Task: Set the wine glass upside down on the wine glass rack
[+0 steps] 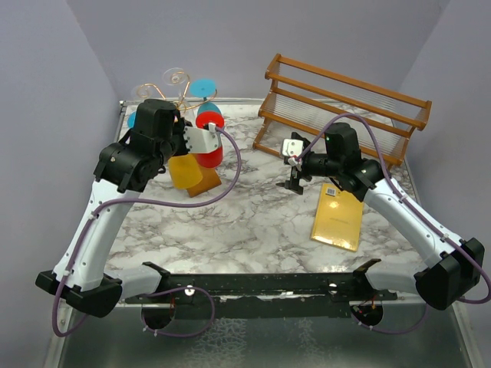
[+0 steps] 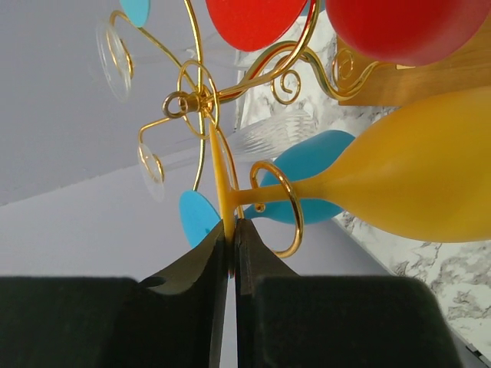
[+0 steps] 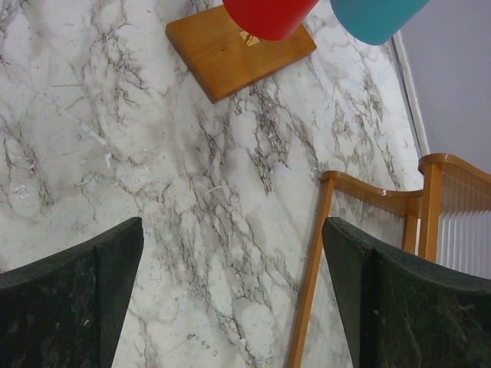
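Showed, nearest, the black bases of two white arms bolted at the near edge of a white marble counter (image 1: 253, 222) veined with grey. Showed a flat yellow rectangular packet (image 1: 336, 218) lying on the counter just beside the right arm.

Had the right hand (image 3: 232, 238) hovering above bare marble, its two dark fingers spread wide with nothing between them.

Had the left hand (image 2: 230, 230) farther back on the left, pressed shut on the thin flat foot of a translucent yellow wine glass (image 2: 414, 184). Showed that foot edge-on between the black fingers. Had the glass's stem passing through a round loop of the thin gold wire wine glass rack (image 2: 199, 100), with the yellow bowl on the far side of the loop. Could not tell whether the stem rested on the wire.

From above, put the yellow bowl low beneath the left hand, just over the rack's small orange-brown wooden base (image 3: 238, 42).

Showed a red wine glass (image 1: 209, 130) hanging bowl-down just beside the yellow one. Showed turquoise-blue wine glasses (image 1: 203, 90) on the curled arms behind.

Had a large brown wooden slatted rack (image 1: 345, 107) standing at the back right of the counter, well apart from the gold rack. Ended at plain lilac walls.
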`<state>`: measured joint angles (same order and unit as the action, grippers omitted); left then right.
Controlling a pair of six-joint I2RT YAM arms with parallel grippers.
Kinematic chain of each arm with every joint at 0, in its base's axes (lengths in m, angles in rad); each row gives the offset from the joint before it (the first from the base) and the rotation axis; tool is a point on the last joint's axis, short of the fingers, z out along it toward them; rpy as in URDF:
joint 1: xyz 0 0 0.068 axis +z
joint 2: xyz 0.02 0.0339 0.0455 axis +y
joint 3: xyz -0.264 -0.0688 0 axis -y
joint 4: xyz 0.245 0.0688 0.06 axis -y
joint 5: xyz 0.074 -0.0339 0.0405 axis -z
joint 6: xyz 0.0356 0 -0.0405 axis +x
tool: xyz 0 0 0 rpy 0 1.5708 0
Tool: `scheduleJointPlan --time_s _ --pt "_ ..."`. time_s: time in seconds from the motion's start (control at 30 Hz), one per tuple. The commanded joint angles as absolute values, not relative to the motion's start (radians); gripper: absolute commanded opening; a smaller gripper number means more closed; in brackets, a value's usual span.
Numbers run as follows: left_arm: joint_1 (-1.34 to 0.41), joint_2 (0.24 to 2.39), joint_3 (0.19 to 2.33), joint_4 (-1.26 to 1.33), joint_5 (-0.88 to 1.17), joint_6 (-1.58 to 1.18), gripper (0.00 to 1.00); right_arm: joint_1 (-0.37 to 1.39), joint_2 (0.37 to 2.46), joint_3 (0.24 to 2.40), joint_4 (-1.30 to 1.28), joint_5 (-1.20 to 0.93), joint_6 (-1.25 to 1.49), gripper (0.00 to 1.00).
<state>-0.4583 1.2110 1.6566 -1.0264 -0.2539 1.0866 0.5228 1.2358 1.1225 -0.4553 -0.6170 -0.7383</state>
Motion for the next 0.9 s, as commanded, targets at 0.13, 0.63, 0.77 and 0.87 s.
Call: scheduleJointPlan --time_s 0.13,0.63,0.77,0.87 --pt "-0.462 1.204 1.649 -1.024 -0.158 1.055 0.15 0.528 1.236 1.114 -0.432 -0.599 -0.747 1.0" --pt "-0.462 1.206 1.657 -1.073 -0.084 1.037 0.26 0.528 1.23 1.106 -0.426 -0.594 -0.749 1.0" --pt "-0.462 1.206 1.662 -1.08 -0.072 1.034 0.27 0.528 1.229 1.106 -0.425 -0.593 -0.749 1.0" --pt "-0.462 1.206 1.672 -1.083 -0.052 1.025 0.28 0.528 1.229 1.107 -0.425 -0.591 -0.747 1.0"
